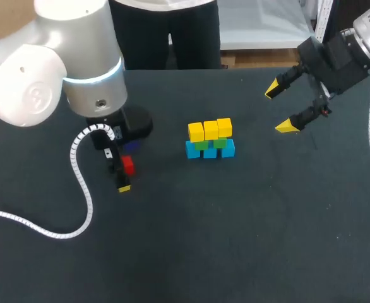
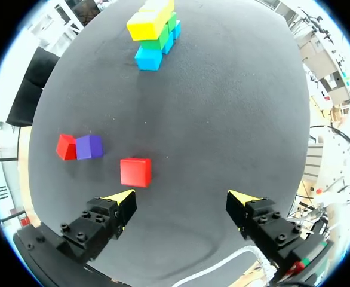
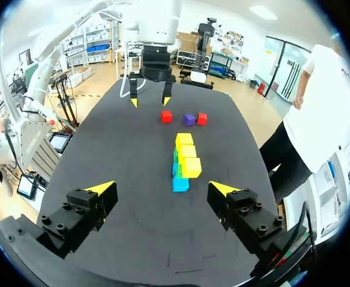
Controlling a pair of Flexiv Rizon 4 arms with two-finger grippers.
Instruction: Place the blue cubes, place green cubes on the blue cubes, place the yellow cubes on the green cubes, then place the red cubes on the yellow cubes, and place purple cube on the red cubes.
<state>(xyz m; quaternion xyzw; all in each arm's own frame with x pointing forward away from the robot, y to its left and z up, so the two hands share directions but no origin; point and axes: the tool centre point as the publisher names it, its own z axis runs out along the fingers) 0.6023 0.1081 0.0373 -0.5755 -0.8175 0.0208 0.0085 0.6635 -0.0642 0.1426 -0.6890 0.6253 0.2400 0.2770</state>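
- The left gripper [image 2: 182, 197] points down over the left-centre of the head view. Its fingers are spread wide and nothing is between them.
- In the left wrist view a red cube [image 2: 135, 172] lies just ahead of one yellow fingertip, off-centre rather than midway between the two.
- A second red cube [image 2: 65, 147] lies further out to that side, against the purple cube [image 2: 89, 146].
- The right gripper [image 1: 280, 110] hangs at the upper right of the head view, also wide open and empty.
- The stack [image 1: 210, 140] stands at the centre of the head view: blue cubes [image 1: 210, 152] at the base, green cubes [image 1: 220, 143] on them, yellow cubes [image 1: 210, 129] on top. No red has been placed yet.
- The cubes look like small rigid blocks with flat, plain faces and crisp edges, probably light. I expect no give under the fingers.
- The best hold is likely across two opposite flat faces, centred, because a grip on the corners could twist the block.
- The nearer red cube has all its sides free. The other red cube is blocked on the face that meets the purple cube.
- The stack is only one cube deep, so a sideways nudge during placing could tip it.
- The table [image 1: 254, 240] is dark and matte, and seems unlikely to let the cubes slide.
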